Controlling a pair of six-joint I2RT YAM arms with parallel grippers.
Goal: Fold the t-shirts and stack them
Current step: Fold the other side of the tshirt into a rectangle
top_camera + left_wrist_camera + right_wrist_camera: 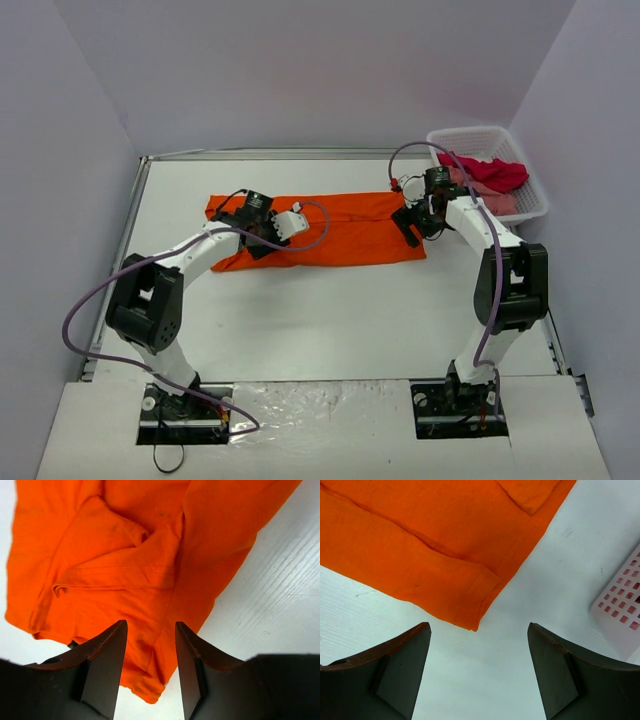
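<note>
The bright orange t-shirt [345,228] lies on the table as a long folded strip. My left gripper [250,225] hovers over its left end, open. In the left wrist view [150,623] the folded sleeve and a lower corner of the orange t-shirt [125,565] lie between and beyond the fingers, with nothing gripped. My right gripper [410,228] is at the strip's right end, wide open and empty. In the right wrist view [478,625] the hem corner of the orange t-shirt [435,545] lies just ahead of the fingertips. A crimson red t-shirt [495,175] and a dusty pink t-shirt [497,203] lie in the basket.
The white plastic lattice basket [470,133] stands at the back right, close to the right arm; its corner shows in the right wrist view [620,615]. The white table [330,320] is ringed by a raised rail and grey walls.
</note>
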